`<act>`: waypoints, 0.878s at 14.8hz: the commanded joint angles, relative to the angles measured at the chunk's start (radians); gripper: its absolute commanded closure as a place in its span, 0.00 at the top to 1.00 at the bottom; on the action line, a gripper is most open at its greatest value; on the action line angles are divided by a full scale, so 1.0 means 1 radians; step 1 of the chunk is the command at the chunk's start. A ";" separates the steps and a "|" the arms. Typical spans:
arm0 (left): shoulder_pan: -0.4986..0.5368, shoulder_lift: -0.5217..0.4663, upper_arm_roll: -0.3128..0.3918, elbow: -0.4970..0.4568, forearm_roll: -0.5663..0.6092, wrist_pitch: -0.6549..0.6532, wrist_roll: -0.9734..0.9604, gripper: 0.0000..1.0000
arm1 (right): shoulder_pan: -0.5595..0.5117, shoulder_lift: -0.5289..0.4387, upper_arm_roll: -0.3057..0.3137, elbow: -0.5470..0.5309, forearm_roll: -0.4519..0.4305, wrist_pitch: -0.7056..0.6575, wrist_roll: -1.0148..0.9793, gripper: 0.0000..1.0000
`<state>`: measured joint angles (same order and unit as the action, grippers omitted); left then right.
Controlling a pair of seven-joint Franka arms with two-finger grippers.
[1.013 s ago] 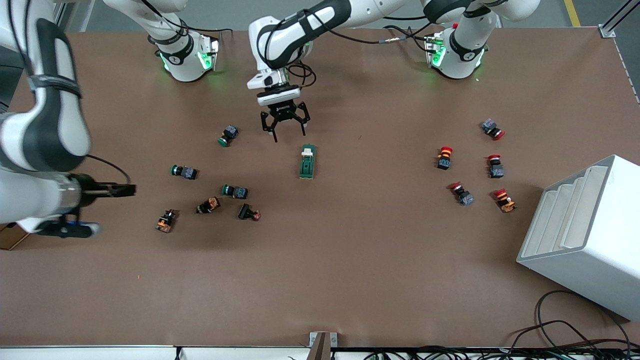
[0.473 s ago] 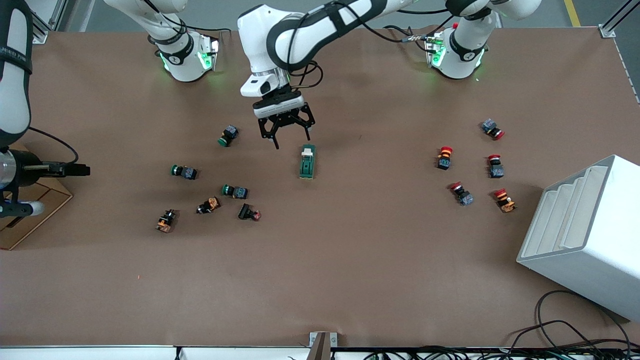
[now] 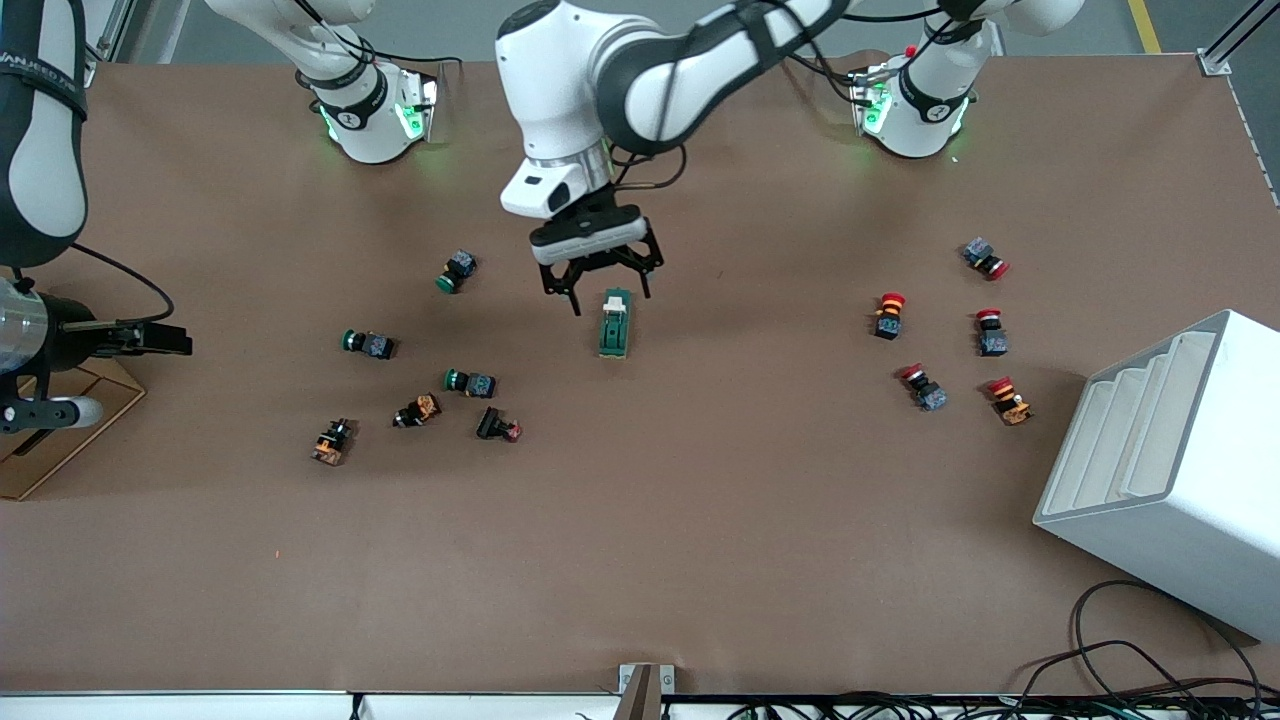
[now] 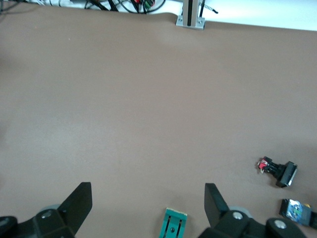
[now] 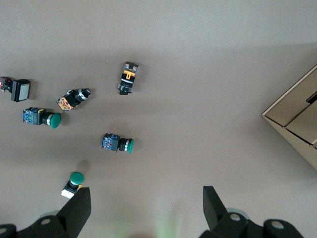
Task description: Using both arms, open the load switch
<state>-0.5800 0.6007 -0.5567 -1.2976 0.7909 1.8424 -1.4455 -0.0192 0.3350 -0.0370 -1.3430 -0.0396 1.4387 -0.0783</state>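
Dark green with a white lever piece at the end nearer the robots' bases, the load switch lies flat on the brown table near its middle, its long side running toward the front camera. In the left wrist view only its green end shows, between the two fingers.

Over that lever end hangs the left gripper — fingers spread wide, one on each side of the switch's end, holding nothing; the tips do not touch the switch. In its own view the gripper shows both black fingers well apart.

Toward the right arm's end of the table sits a loose cluster of green-capped push buttons and small orange-and-black parts. The right gripper waits over that end's edge, above a cardboard box; its wrist view shows the gripper open and empty.

Toward the left arm's end lie several red-capped buttons — and, nearer the camera, a white stepped bin.
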 commanded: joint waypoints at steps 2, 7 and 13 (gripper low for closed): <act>0.084 -0.059 -0.006 0.007 -0.117 0.014 0.135 1.00 | 0.047 -0.042 -0.047 -0.038 0.004 0.012 0.025 1.00; 0.195 -0.120 -0.005 0.009 -0.286 0.012 0.287 1.00 | 0.038 -0.059 -0.032 -0.025 0.027 0.012 0.044 1.00; 0.278 -0.134 -0.005 0.007 -0.318 0.009 0.333 1.00 | -0.008 -0.068 0.034 -0.016 0.030 0.016 0.068 1.00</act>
<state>-0.3299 0.4835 -0.5569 -1.2780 0.4921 1.8526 -1.1269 0.0111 0.2932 -0.0263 -1.3408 -0.0245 1.4452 -0.0239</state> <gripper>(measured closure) 0.000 0.000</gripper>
